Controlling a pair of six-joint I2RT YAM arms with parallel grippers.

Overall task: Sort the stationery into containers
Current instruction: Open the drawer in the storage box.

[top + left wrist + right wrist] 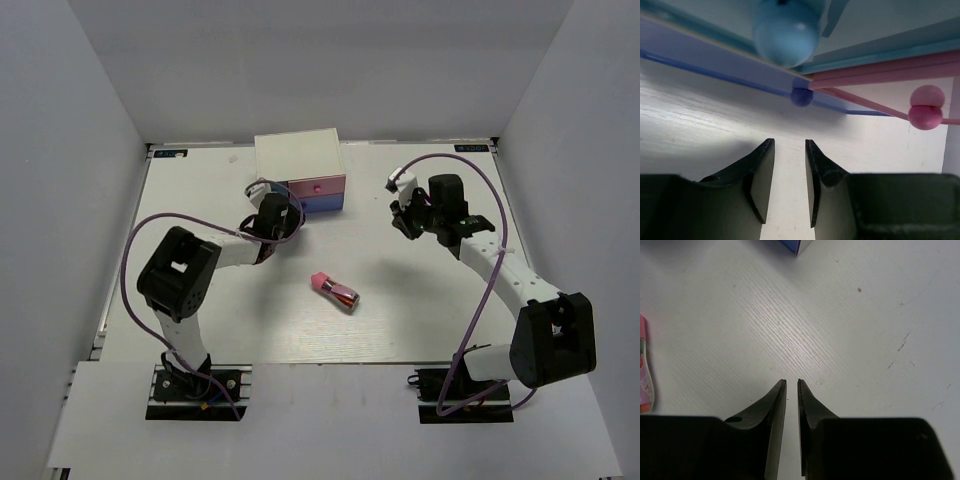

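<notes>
The white cabinet (298,158) stands at the back middle, with its pink drawer (315,186) above the darker blue drawer (322,205). My left gripper (272,218) sits at the cabinet's front left corner, slightly open and empty. In the left wrist view (790,142) it faces the light blue knob (786,32), the dark blue knob (801,96) and the pink knob (926,117). The pink-capped dark-red tube (335,290) lies on the table in the middle; its edge shows in the right wrist view (644,365). My right gripper (405,218) (792,382) is shut and empty. The markers and the purple piece are out of view.
White walls enclose the table (420,310) on three sides. A purple cable loops over each arm. A blue cabinet corner (792,245) shows at the top of the right wrist view.
</notes>
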